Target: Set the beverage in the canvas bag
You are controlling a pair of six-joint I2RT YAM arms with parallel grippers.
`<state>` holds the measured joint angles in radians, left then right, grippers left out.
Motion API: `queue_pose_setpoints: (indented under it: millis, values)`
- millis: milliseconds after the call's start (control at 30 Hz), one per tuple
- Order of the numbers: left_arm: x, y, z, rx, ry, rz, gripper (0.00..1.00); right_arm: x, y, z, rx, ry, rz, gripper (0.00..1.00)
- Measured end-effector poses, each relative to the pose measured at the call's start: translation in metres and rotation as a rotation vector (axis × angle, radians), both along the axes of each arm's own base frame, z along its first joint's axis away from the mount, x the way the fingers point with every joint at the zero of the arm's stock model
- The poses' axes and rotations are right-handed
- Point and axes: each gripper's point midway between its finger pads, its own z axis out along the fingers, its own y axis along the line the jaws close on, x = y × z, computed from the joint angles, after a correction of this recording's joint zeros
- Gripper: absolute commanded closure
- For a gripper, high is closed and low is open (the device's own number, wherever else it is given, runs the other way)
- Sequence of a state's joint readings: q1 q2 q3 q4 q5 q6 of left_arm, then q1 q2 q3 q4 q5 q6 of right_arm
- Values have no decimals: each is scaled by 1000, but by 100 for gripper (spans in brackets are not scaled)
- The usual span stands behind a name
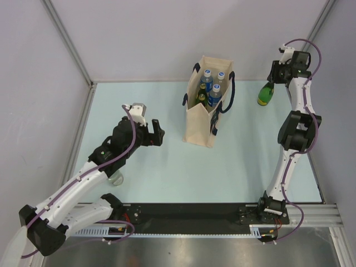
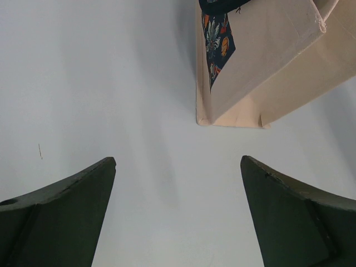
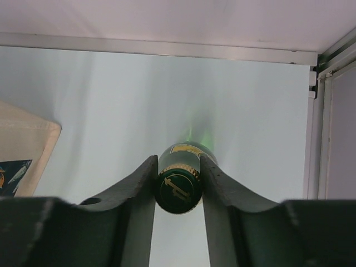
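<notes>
The beverage is a dark green bottle (image 1: 266,94) with a green and gold cap, standing at the back right of the table. My right gripper (image 1: 271,84) is shut on its neck. In the right wrist view both fingers press the sides of the bottle (image 3: 179,186) just below the cap, at the gripper (image 3: 178,161). The canvas bag (image 1: 200,125) stands upright mid-table, beige with dark navy handles, and holds several bottles (image 1: 214,89). My left gripper (image 1: 158,133) hovers open to the left of the bag. Nothing lies between its fingers (image 2: 178,161), and the bag's base (image 2: 261,61) is ahead of it.
A grey wall and metal rail (image 3: 167,49) run close behind the green bottle, with a corner post (image 3: 320,111) on its right. One corner of the bag (image 3: 22,144) shows at the left of the right wrist view. A small pale round object (image 1: 116,178) sits by the left arm.
</notes>
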<state>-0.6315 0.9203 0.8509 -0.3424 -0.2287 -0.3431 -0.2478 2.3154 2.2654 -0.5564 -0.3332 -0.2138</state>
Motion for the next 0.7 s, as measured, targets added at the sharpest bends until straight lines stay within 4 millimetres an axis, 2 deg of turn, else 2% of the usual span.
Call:
queue_pose_setpoints:
  millis: [100, 133, 167, 267, 433, 533, 633, 700]
  values:
    - [0, 0, 0, -5, 2, 2, 0, 0, 0, 1, -5, -2, 3, 72]
    - [0, 0, 0, -6, 2, 3, 0, 0, 0, 1, -6, -2, 4, 79]
    - [0, 0, 0, -7, 3, 3, 0, 0, 0, 1, -7, -2, 5, 90]
    - [0, 0, 0, -7, 3, 4, 1, 0, 1, 1, -13, -4, 17, 100]
    - [0, 0, 0, -9, 3, 5, 0, 0, 4, 2, -22, -7, 39, 100]
    - [-1, 0, 2, -16, 1, 7, 0, -7, 7, 5, -24, 2, 56, 100]
    - [-2, 1, 5, -22, -8, 8, 0, -25, 16, 9, -6, 28, 85, 100]
    - [-2, 2, 8, -27, -16, 8, 0, -41, 26, 20, 9, 35, 112, 100]
